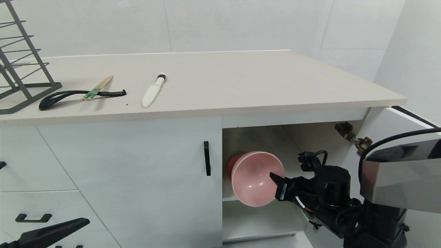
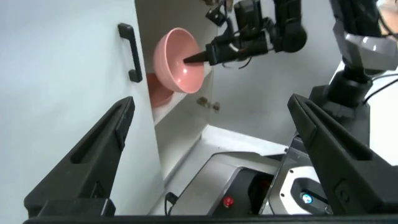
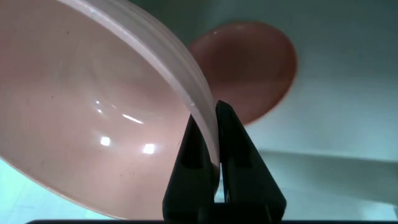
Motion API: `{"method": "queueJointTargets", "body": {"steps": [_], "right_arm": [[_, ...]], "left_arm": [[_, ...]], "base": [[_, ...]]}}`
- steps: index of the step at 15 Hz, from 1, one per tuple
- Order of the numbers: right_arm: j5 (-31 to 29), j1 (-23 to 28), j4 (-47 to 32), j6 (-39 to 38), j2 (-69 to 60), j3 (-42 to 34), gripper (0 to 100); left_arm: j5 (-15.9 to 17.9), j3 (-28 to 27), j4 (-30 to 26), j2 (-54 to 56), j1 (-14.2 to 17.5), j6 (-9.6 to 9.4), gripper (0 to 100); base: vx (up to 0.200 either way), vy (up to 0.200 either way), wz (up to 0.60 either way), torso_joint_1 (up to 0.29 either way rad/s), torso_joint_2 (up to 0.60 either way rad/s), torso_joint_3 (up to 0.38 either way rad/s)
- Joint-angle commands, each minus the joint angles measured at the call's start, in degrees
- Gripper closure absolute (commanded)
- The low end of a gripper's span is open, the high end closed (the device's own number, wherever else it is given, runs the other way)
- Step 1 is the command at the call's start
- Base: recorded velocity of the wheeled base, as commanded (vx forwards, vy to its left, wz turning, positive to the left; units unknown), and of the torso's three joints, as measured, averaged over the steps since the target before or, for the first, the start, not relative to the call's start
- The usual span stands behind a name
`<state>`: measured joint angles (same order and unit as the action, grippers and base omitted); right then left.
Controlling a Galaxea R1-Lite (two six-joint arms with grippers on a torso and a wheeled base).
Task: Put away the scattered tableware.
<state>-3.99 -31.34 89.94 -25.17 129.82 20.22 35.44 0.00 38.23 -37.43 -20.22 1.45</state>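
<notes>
Low at seven o'clock, left tool [image 2: 210,106] hangs with fingers apart, free for another piece. Right tool [image 1: 275,178], at four o'clock, is clamped on the pink bowl [image 1: 253,181] by its rim, tilting it to enter the open cabinet [image 1: 255,137] beside a darker bowl [image 1: 231,164]. Ladle [image 1: 69,95], chopsticks [image 1: 99,88] and knife [image 1: 152,92] lie on the table [image 1: 241,79] at eleven o'clock, not yet stored.

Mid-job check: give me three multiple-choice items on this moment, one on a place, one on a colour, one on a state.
1. Where is the pink bowl? A on the countertop; B at the open cabinet; C in a rack.
2. The ladle on the countertop is: A black; B pink; C white.
3. The right gripper is: A open, empty; B shut on the bowl's rim; C shut on a knife.

1 B: the head view shows it in front of the shelf.
2 A: it is dark against the pale top.
3 B: the right wrist view shows the rim pinched.
</notes>
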Motion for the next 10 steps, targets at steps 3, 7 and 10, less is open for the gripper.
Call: {"method": "queueJointTargets", "body": {"steps": [3,7,10], "right_arm": [[1.53,4.97,0.06,6.45,7.38,5.00,100],[2.76,6.47,-9.35,6.72,7.73,15.81,100],[2.93,6.21,-15.76,7.60,7.82,21.79,100]], "left_arm": [[0.16,-0.09,-0.09,0.86,1.33,0.40,0],[0.25,-3.69,0.44,-4.85,1.24,0.13,0],[0.25,-6.06,0.79,-8.37,1.15,0.13,0]], "base": [[0.000,0.000,0.00,0.000,0.00,0.000],[0.000,0.000,0.00,0.000,0.00,0.000],[0.000,0.000,0.00,0.000,0.00,0.000]]}}
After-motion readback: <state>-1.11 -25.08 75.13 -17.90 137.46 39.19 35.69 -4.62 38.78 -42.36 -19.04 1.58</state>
